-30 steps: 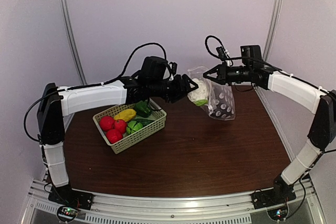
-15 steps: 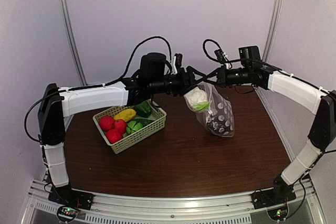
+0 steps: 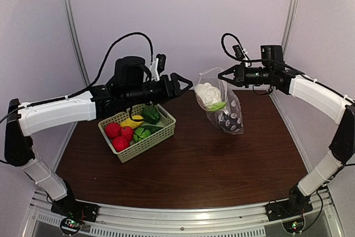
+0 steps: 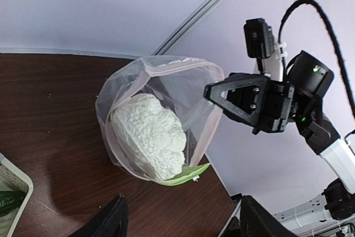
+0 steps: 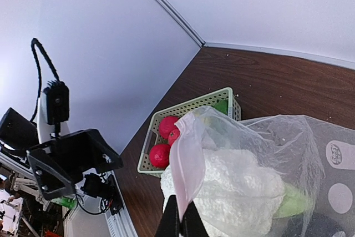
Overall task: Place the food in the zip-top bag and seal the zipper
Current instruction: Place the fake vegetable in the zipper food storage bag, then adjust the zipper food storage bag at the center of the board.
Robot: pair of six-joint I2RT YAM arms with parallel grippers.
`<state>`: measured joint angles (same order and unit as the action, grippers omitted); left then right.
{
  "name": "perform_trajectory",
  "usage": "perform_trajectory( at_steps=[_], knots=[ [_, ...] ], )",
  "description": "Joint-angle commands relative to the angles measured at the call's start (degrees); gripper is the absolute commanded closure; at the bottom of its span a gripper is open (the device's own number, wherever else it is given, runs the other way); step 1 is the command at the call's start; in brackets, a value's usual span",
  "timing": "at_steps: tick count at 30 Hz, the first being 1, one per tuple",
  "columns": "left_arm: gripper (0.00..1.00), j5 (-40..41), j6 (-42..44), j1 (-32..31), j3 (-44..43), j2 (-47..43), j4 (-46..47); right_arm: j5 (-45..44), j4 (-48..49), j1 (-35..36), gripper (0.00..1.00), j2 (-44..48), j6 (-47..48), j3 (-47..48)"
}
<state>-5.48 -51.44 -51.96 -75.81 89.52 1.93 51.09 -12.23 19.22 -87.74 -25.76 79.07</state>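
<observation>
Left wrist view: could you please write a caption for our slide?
Right gripper pinches the rim of the clear zip-top bag, held open with white cauliflower inside.

Pale lilac walls (image 3: 183,15) on 3 sides, soft even light. Dark wood-grain table (image 3: 194,165). Metal poles (image 3: 74,31) at far L & R corners. Alu rail (image 3: 183,217) along near edge.

Soft, even light fills every view, casting only faint shadows under the zip-top bag (image 3: 230,116) on the dark table (image 3: 194,159), while the white cauliflower (image 4: 147,137) nearly bleaches out and the wall posts (image 3: 72,26) bow slightly from lens distortion.
</observation>
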Motion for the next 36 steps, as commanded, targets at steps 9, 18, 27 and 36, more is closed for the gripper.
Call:
perform_trajectory(
  at_steps=[9, 18, 27, 36],
  knots=[
    [0.35, -1.7, -1.2, -0.2, 1.8, 11.6, 4.9, 3.0, 4.2, -0.2, 1.0, 2.7, -1.2, -1.7],
    [0.38, -1.7, -2.8, 0.1, -2.3, 16.4, 6.9, 3.2, 4.9, -0.1, 1.0, 2.5, -1.6, -2.6],
    [0.46, -3.8, -7.0, 1.4, -7.3, 22.9, 10.6, 3.6, 6.1, -0.2, 1.0, 3.4, -2.4, -4.1],
    [0.6, -3.7, -7.4, 1.9, -7.1, 25.6, 19.6, 4.0, 7.0, -0.1, 1.0, 3.4, -3.0, -4.4]
  ],
)
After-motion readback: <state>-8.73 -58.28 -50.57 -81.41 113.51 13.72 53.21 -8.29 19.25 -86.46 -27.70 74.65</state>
